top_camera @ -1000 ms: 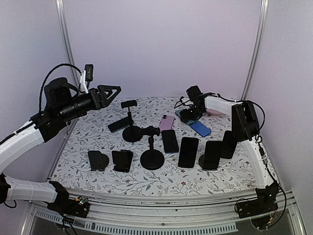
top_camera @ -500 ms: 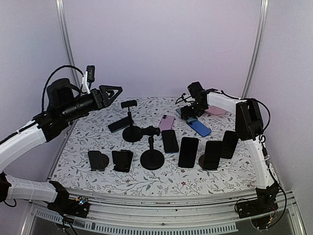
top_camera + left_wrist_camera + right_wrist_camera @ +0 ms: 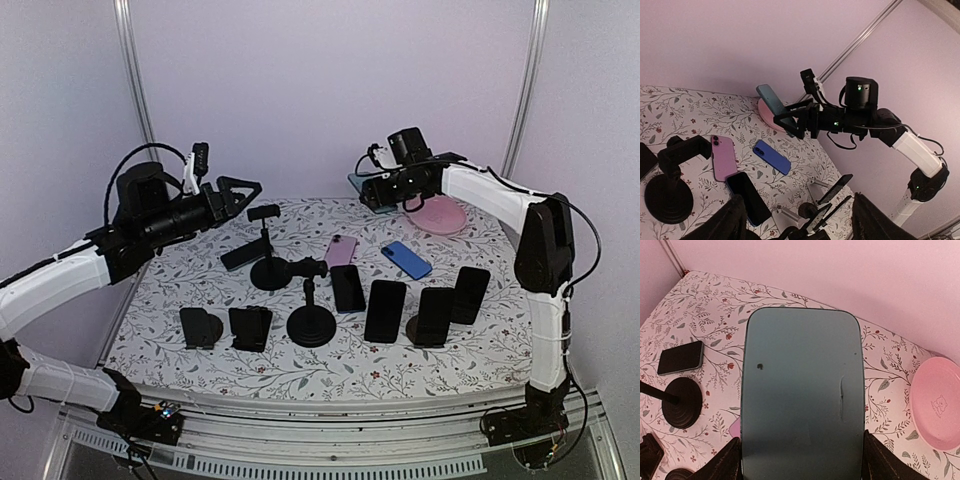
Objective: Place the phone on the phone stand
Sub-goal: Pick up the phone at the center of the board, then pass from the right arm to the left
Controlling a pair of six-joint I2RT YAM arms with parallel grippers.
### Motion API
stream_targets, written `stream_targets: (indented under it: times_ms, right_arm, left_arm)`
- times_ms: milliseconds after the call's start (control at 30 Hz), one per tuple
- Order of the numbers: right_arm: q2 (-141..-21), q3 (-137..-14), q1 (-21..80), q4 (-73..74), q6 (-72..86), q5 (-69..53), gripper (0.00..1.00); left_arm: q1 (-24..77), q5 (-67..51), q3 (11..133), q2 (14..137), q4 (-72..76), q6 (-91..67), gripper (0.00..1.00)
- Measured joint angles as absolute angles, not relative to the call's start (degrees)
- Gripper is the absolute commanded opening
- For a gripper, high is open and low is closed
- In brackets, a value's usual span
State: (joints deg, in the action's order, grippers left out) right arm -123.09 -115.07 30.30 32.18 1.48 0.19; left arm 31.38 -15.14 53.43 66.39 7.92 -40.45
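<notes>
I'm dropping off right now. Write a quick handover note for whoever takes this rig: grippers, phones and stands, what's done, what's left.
Right gripper: shut on the teal phone, held in the air over the back right of the table, near the pink plate.
Left gripper: open, empty, hovering over the left side.
Pink phone and blue phone lie flat mid-table.
Back clamp stand and front clamp stand look empty.
Done: teal phone picked up.
Left: carry it to a stand and seat it.
</notes>
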Motion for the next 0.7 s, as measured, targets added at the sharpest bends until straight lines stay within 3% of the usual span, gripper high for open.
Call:
stream_targets:
  times_ms: [700]
  right_arm:
    - [-104.6,-104.9,51.9,26.7,1.1,10.7,0.49]
  left_arm:
    - [36.6,-14.3,62.3,79.9,9.7,-49.3,0.68]
